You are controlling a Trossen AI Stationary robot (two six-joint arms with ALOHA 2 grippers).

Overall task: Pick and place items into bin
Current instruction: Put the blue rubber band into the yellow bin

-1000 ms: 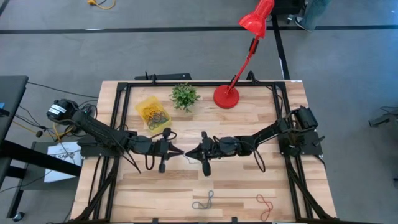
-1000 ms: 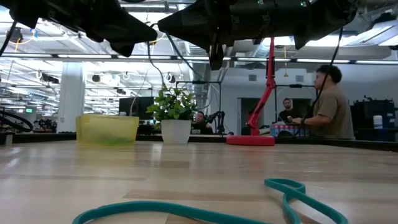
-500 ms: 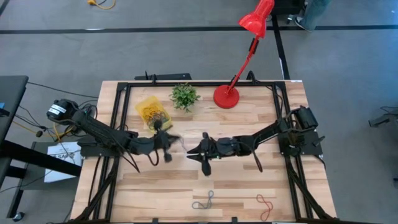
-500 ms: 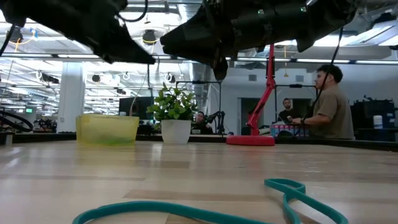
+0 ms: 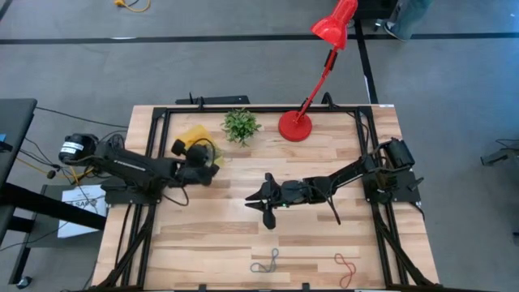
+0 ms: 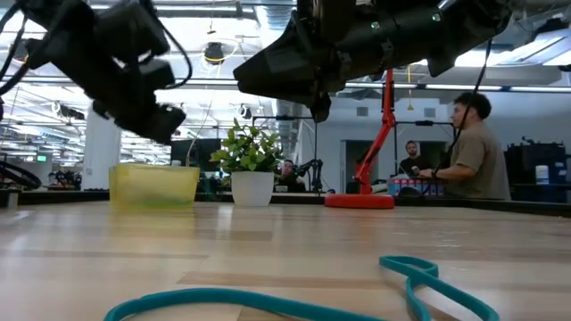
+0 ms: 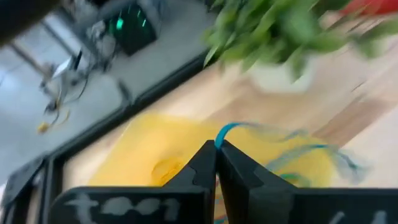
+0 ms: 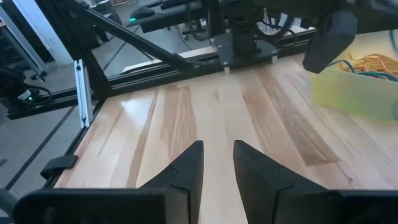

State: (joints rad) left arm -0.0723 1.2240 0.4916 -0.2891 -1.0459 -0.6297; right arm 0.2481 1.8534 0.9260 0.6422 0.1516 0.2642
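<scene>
Two dark arms reach over the table [image 5: 324, 235] in the high view: the left pincer [image 5: 212, 162] hangs over the yellow bin [image 5: 192, 136], and the right pincer [image 5: 253, 197] hovers over bare wood mid-table. A grey band [image 5: 265, 262] and a red band [image 5: 347, 266] lie near the front edge, well apart from the bin.

Low view: a teal band [image 6: 294, 299] lies in the foreground; the bin stands beside the potted plant [image 6: 250, 169], the red lamp [image 6: 370, 169] farther along.

Left wrist view: the fingers [image 7: 205, 168] are pressed together, pinching a blue band [image 7: 225, 130] above the bin.

Right wrist view: the fingers [image 8: 186, 168] stand apart, holding nothing.
</scene>
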